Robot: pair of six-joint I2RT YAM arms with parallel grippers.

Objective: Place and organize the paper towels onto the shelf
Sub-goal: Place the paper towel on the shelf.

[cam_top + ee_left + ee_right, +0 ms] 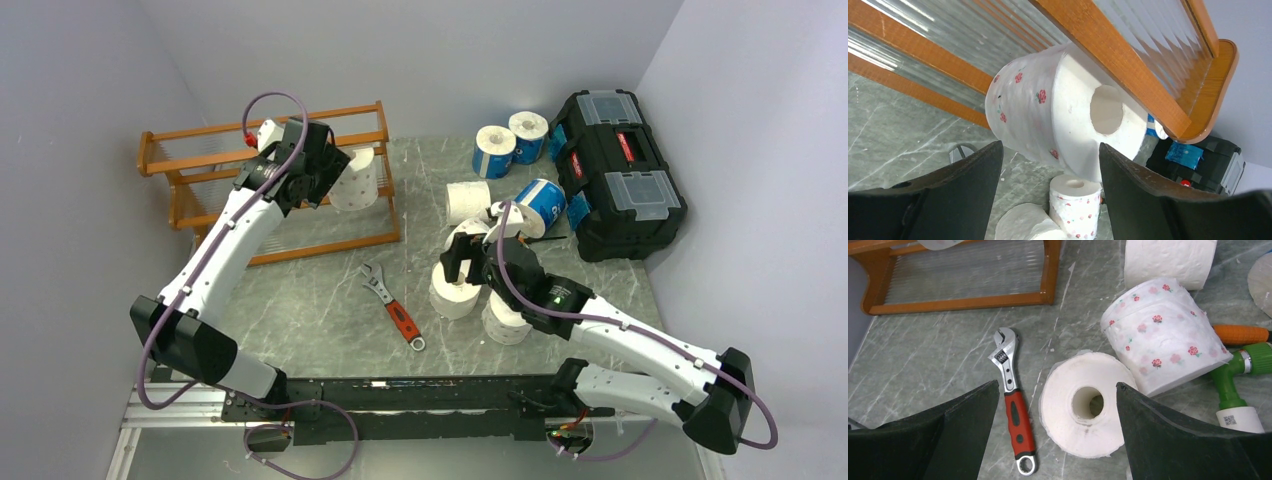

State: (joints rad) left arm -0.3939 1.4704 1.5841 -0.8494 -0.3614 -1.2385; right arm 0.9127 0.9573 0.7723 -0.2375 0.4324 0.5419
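Observation:
The orange-brown shelf [200, 165] stands at the back left. A white paper towel roll with reddish print [358, 180] lies on its side at the shelf's right end, under a rail [1128, 65]. My left gripper [335, 175] is open just in front of this roll [1048, 110], not gripping it. My right gripper [460, 265] is open above an upright plain white roll [1083, 405], its jaws apart on either side. A printed roll [1163, 335] lies next to it. Blue-wrapped rolls [493, 150] stand at the back.
A red-handled wrench [395, 308] lies at mid-table and shows left of the white roll in the right wrist view [1010, 385]. The black toolbox [615, 170] stands at the back right. More rolls [467, 200] and a green and orange tool [1238, 370] crowd the right side.

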